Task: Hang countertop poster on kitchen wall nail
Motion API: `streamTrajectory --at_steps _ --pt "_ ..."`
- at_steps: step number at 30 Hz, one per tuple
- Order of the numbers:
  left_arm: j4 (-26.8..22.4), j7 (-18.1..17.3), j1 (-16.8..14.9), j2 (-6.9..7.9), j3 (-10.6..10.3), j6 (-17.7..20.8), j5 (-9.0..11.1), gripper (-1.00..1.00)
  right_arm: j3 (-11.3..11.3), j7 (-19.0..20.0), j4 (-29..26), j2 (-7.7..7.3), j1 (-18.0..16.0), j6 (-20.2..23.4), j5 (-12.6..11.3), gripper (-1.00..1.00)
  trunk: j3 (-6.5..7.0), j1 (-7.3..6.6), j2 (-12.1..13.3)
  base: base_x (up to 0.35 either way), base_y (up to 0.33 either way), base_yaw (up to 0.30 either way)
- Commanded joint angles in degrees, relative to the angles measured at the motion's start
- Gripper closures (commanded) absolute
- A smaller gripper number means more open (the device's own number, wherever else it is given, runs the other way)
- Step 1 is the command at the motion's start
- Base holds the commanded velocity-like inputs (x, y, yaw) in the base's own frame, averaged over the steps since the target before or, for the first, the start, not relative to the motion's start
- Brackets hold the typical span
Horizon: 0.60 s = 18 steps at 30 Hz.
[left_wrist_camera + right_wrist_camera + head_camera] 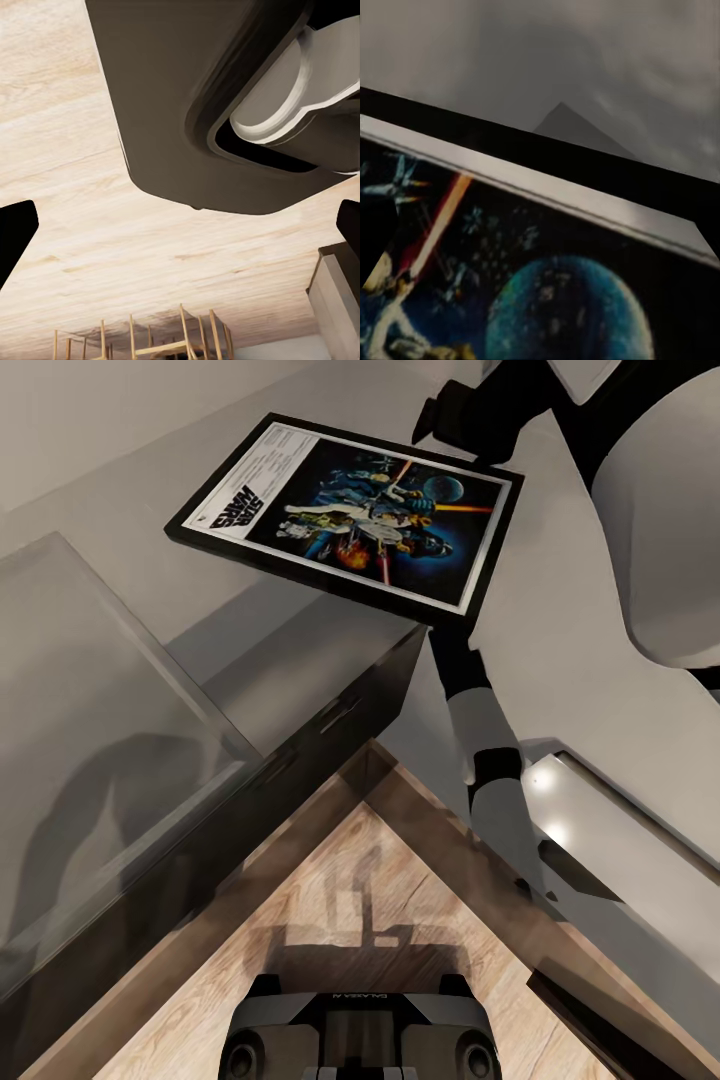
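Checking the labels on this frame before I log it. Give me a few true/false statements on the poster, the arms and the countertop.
1. The poster is face up, its artwork toward the head camera. True.
2. The poster's white title strip is at the end nearest the right arm. False: the strip is at the far end; the right arm meets the frame at the planet end.
3. The poster hangs on a wall nail. False: it is above the kitchen countertop, at the right arm.
4. The left wrist view looks at light wooden floor. True.
5. The right wrist view shows the blue planet of the artwork up close. True.
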Motion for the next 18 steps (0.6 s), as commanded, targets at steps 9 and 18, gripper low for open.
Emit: streamTrajectory --at_steps 9,18 --pt "-0.06 -0.23 0.03 0.0 0.08 -0.01 0.17 -1.0 -0.08 -0.48 3.9 0.02 0.02 0.23 -0.89 -1.0 -0.03 0.02 -0.02 0.0 0.0 0.0" --pt "-0.06 -0.23 0.03 0.04 0.08 0.01 0.17 -1.0 -0.15 -0.48 3.86 -0.03 0.02 0.23 -0.96 -1.0 -0.03 0.02 -0.02 0.0 0.0 0.0"
